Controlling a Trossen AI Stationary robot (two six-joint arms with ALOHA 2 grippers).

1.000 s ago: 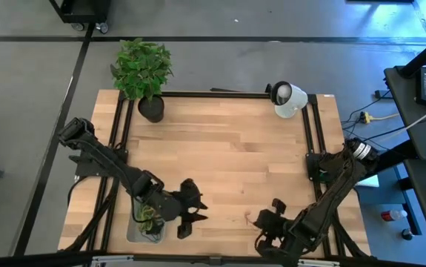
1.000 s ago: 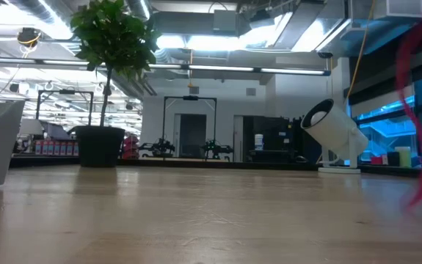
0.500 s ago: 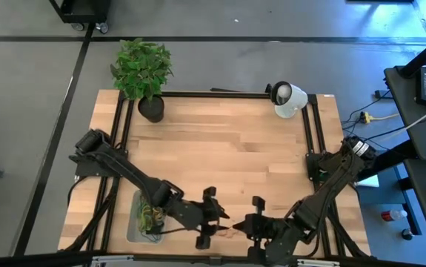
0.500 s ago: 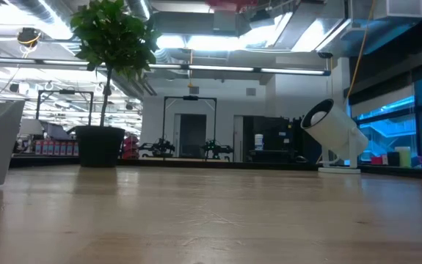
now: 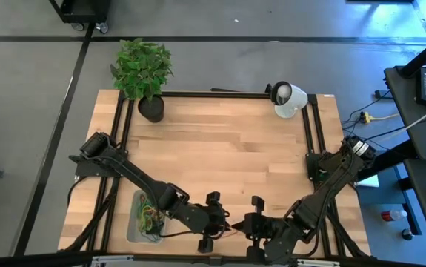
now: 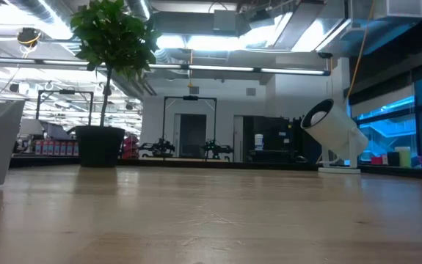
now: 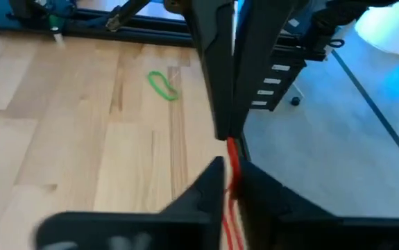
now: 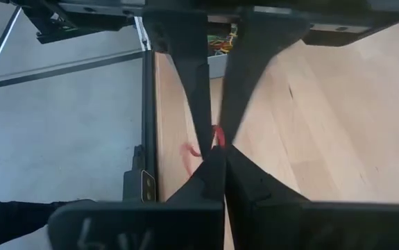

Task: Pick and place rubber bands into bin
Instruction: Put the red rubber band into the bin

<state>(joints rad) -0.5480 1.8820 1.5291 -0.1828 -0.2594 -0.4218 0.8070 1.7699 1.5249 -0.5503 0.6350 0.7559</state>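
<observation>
At the table's near edge we find the left gripper (image 5: 223,225) and the right gripper (image 5: 244,225) tip to tip. Both have their fingers pinched onto one red rubber band (image 7: 231,182), hanging slack at their tips. The right fingers (image 8: 216,182) are fully together on it. A green rubber band (image 7: 162,85) lies loose on the wood. The bin (image 5: 132,227), left of the grippers, holds a tangle of bands.

red rubber band (image 7: 231,182) | green rubber band (image 7: 162,86) | pale grey bin (image 5: 132,228) | black tools
</observation>
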